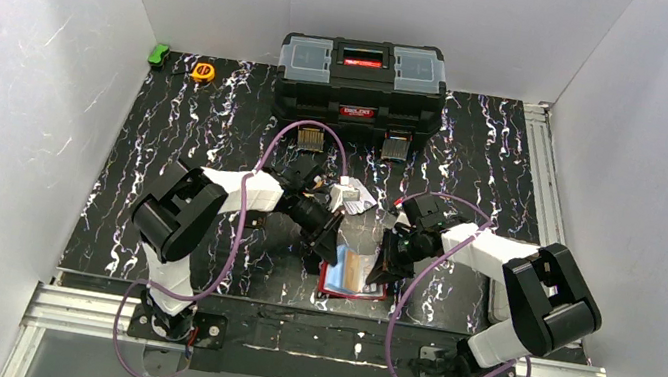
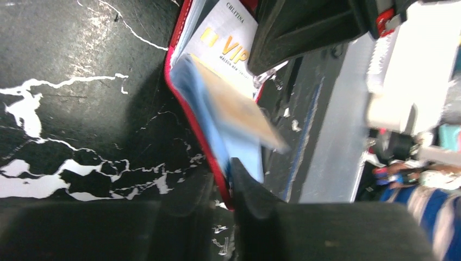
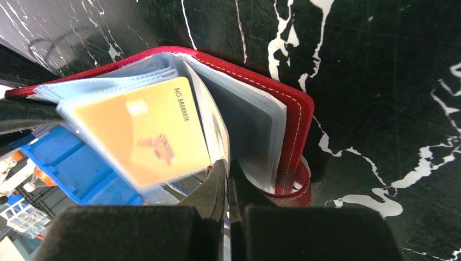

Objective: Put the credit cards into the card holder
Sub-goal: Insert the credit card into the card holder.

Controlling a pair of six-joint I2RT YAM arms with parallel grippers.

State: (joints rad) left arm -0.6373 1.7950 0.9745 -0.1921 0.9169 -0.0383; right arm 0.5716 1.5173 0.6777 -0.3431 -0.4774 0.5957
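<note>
Clenched: the right gripper [image 3: 228, 169], fingers pressed together on a whitish VIP card at the card holder [image 3: 296, 117], which lies open on the table [image 1: 180, 174], red cover down. An orange card [image 3: 142, 133] sits in a lifted pocket left of the fingers, with a number printed along its edge. At the holder's red edge, lower centre of the left wrist view, is the left gripper [image 2: 220, 182]; its fingers are dark and blurred, so cannot tell if it is clamped or released. Same view: the whitish VIP card [image 2: 227, 41] in a pocket at top centre, the orange card blurred below it. Top view: both arms bent inward, elbows out, wrists angled down, meeting over the holder at lower centre of the frame. A loose pile of whitish credit cards [image 1: 355, 195] lies just beside the left arm's wrist, apart from the holder. The table is black with white marble veins. Black toolbox [image 1: 363, 77] at top centre, yellow tape measure [image 1: 203, 72] and small green object [image 1: 160, 54] upper left. White walls [image 1: 10, 97] on three sides, aluminium rail [image 1: 316, 343] along the near edge
</note>
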